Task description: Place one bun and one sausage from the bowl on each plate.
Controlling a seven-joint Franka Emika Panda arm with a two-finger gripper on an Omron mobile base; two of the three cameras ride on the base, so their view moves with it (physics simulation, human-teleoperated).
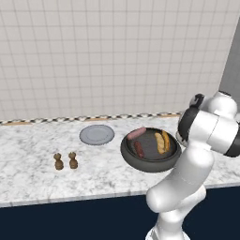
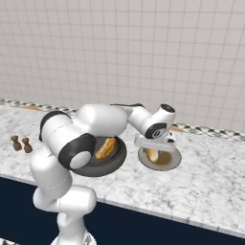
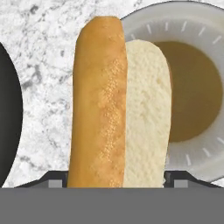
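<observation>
Hand view: gripper (image 3: 116,186) clamps bun (image 3: 118,105) lengthwise, bun hanging over near rim of right plate (image 3: 205,41). We judge: carry bun toward plate centre, lower, then release. Bowl (image 1: 151,161) beside plate holds sausages (image 1: 137,133), buns.

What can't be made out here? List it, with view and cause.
- Hand view: the bun's near end is hidden behind the grey gripper body, and the bun covers the plate's left side.
- Right base view: most of the bowl is behind the arm.
- Left base view: the shakers are too small for detail.
</observation>
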